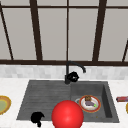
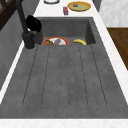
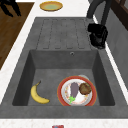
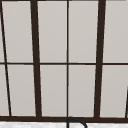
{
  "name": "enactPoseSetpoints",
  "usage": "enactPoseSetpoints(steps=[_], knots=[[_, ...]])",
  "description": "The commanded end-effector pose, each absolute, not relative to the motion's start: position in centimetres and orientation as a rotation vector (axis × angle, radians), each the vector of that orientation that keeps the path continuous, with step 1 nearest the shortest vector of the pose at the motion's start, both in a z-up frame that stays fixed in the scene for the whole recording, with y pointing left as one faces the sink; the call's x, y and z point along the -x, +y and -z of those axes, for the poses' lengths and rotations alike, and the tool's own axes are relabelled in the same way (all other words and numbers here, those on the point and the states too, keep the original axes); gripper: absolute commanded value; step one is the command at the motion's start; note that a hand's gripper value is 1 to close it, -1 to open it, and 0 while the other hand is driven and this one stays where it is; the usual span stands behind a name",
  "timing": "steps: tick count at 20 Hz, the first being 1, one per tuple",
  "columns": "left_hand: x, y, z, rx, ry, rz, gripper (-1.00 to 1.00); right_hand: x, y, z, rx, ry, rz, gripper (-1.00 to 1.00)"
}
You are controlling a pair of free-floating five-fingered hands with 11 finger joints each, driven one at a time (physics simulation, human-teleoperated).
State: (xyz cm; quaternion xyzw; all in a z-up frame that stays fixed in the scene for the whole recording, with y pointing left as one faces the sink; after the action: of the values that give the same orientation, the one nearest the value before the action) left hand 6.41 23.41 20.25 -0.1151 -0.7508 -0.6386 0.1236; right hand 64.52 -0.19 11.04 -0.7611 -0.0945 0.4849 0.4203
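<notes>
Dark window bars rise behind the white surface (image 1: 10,86) and its grey sink (image 1: 45,96). At the sink's back edge the right hand (image 1: 73,76) curls its fingers round the black, curved faucet (image 1: 67,72). The left hand (image 1: 37,118) hangs at the front edge, its fingers' state unclear.

A white counter (image 1: 10,86) carries a dark grey sink (image 1: 45,95). On the counter lie a yellow plate (image 1: 3,104) at the left and a small red can (image 1: 122,99) at the right.
</notes>
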Motion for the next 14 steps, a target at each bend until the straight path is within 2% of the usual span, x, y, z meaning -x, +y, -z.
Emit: enactPoseSetpoints(steps=[1,14], knots=[[-6.41,23.41,-20.25,0.336,-2.189,1.862,0.00,-64.96,2.90,-11.04,1.910,-0.246,-1.217,1.00],[-6.41,23.41,-20.25,0.336,-2.189,1.862,0.00,-65.27,3.31,-10.24,1.984,-0.207,-1.113,1.00]])
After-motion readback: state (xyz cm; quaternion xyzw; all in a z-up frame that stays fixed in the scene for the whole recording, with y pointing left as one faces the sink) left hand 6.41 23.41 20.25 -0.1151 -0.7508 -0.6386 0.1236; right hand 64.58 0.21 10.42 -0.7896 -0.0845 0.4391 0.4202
